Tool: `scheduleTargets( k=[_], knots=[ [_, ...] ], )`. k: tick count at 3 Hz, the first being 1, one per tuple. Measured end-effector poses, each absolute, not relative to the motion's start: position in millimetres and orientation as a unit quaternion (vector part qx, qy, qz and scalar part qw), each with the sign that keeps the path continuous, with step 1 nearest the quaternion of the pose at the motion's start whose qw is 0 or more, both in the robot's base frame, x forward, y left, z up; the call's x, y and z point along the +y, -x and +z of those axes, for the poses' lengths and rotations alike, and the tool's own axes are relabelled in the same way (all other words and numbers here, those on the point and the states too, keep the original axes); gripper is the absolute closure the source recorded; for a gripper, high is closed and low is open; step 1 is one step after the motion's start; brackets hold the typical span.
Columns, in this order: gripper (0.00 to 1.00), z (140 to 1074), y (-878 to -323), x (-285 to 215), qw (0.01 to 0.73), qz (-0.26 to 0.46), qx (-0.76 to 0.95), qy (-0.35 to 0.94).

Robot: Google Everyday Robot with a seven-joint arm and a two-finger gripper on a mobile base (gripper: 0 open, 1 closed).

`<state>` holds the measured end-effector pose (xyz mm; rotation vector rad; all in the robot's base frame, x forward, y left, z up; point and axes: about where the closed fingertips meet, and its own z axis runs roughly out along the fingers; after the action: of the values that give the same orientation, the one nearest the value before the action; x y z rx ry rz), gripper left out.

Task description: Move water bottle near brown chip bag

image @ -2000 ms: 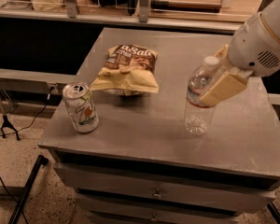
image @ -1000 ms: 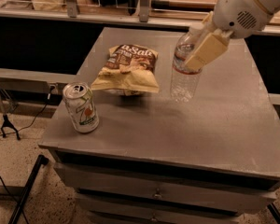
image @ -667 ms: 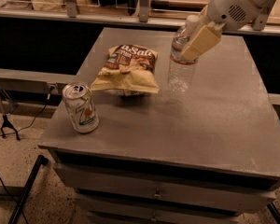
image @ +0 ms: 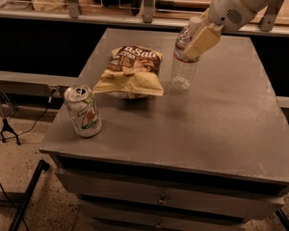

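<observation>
The water bottle [image: 183,61] is a clear plastic bottle with a white cap and a coloured label band, upright and a little tilted, its base at or just above the grey table [image: 221,114]. My gripper [image: 201,40] comes in from the upper right and is shut on the bottle's upper part, over the label. The brown chip bag [image: 131,70] lies flat just left of the bottle, brown on top with white lettering and pale yellow below. A narrow gap separates bottle and bag.
A silver-green soda can [image: 83,110] stands upright near the table's front left corner. Drawers run below the table's front edge. A shelf with items runs along the back. A stand leg and cables are on the floor at left.
My gripper has carried the water bottle from the right part of the table leftward and toward the back, ending beside the chip bag. Bag and can have not moved.
</observation>
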<state>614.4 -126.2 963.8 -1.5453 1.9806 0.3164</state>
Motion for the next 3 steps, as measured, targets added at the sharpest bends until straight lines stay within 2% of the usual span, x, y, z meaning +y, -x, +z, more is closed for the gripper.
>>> scheduleTargets(
  k=[1,3],
  knots=[
    [0.84,950,-624,-120,0.294,0.133,0.748,0.58],
    [0.37,943,-628,-114,0.286,0.143,0.749,0.581]
  ],
)
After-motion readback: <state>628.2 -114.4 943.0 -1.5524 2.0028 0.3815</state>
